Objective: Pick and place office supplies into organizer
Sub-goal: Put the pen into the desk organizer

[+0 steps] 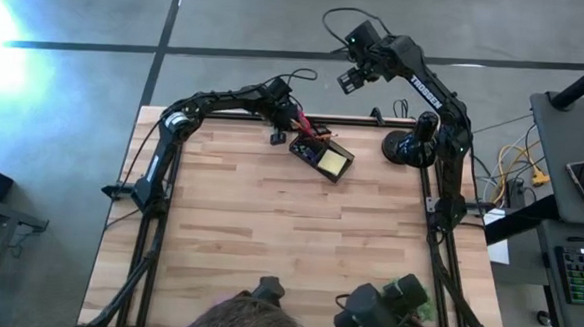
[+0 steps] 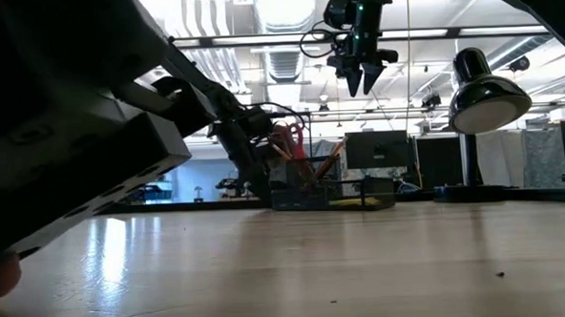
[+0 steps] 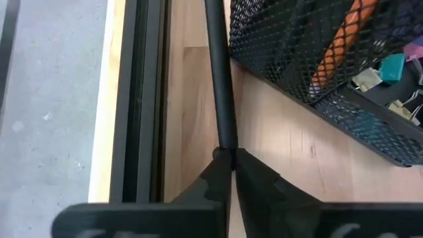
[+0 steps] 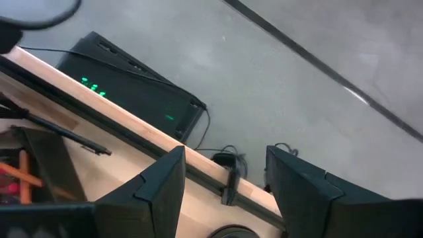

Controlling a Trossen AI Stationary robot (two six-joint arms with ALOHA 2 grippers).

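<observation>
The black mesh organizer stands near the table's far edge. It holds a yellow sticky-note pad, an orange pen, binder clips and red-handled scissors. My left gripper is down at the table just left of the organizer, shut on a thin black pen. My right gripper hangs open, high beyond the table's far edge, with nothing between its fingers. My left gripper pinches the black pen at its end between the two fingertips. The fingers come slanting down from the table's left, and the pen runs on ahead of them. The pen's length lies low along the wood beside the organizer's mesh wall.
A black rail runs along the table's far edge next to the pen. A round black mount stands right of the organizer with its desk lamp on it. At the near edge are a person's head and dark gear.
</observation>
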